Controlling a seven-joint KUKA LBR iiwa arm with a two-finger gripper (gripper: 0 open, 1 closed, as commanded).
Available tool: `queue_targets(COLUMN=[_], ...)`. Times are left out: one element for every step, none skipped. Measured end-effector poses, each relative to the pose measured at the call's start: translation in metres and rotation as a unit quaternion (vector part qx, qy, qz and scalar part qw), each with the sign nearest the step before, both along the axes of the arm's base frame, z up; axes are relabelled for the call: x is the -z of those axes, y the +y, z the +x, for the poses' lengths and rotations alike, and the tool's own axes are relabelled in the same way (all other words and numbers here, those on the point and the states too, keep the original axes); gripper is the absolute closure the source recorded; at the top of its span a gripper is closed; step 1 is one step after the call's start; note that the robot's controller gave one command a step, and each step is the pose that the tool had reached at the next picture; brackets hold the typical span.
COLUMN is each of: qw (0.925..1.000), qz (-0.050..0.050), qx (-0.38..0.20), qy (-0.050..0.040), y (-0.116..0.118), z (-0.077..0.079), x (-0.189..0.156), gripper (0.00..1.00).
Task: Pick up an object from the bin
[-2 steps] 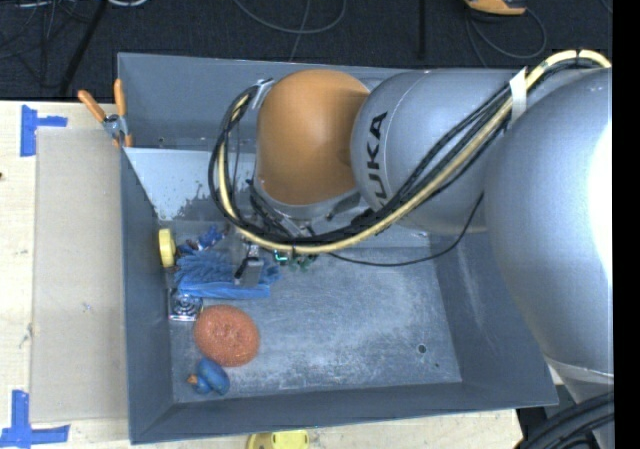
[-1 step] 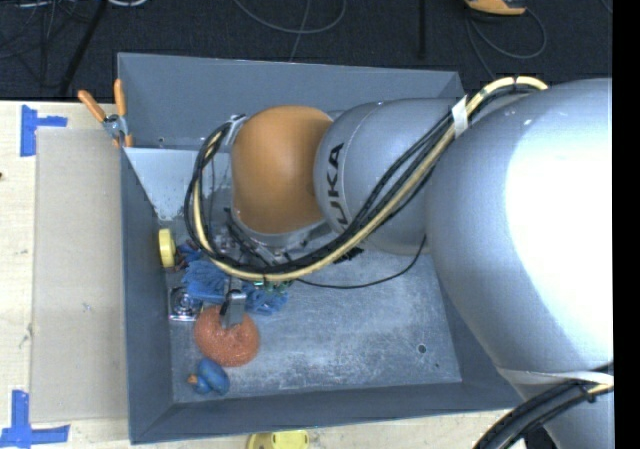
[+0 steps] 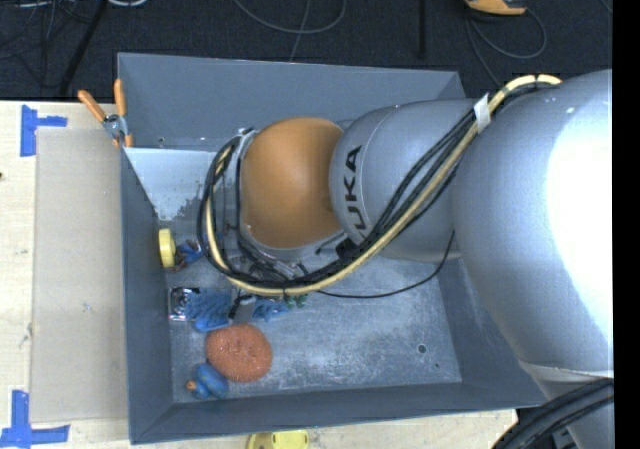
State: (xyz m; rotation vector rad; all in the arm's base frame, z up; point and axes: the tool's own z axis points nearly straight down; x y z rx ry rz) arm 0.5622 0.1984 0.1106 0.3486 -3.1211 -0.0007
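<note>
Near the bin (image 3: 140, 322)'s left wall, bare floor (image 3: 380, 337) rightward, the gripper (image 3: 248, 277), state untellable, hangs over seemingly crosswise blue scraps (image 3: 210, 313).

The grey metal bin (image 3: 440, 362) carries a few small things on its scuffed floor. A round, rough orange-red ball (image 3: 239, 353) lies there. Just down-left of the ball, close to touching it, sits a blue lump (image 3: 208, 383). Just above it lie a crumpled blue piece (image 3: 210, 312) and a smaller blue scrap (image 3: 268, 310). A small silvery thing (image 3: 181, 302) lies up-left, and a yellow thing (image 3: 167, 248) farther up-left, by the bin's wall.
</note>
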Motion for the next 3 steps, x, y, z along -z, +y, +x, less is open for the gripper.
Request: queue_targets(qw=[1.0, 1.0, 0.9996], qz=[0.0, -0.001, 0.0], qx=[0.001, 0.007, -0.029], qy=[0.0, 0.0026, -0.0018], y=[0.0, 0.003, -0.003], z=[0.0, -0.004, -0.004], x=[0.0, -0.049, -0.198], gripper=[1.0, 1.0, 1.0])
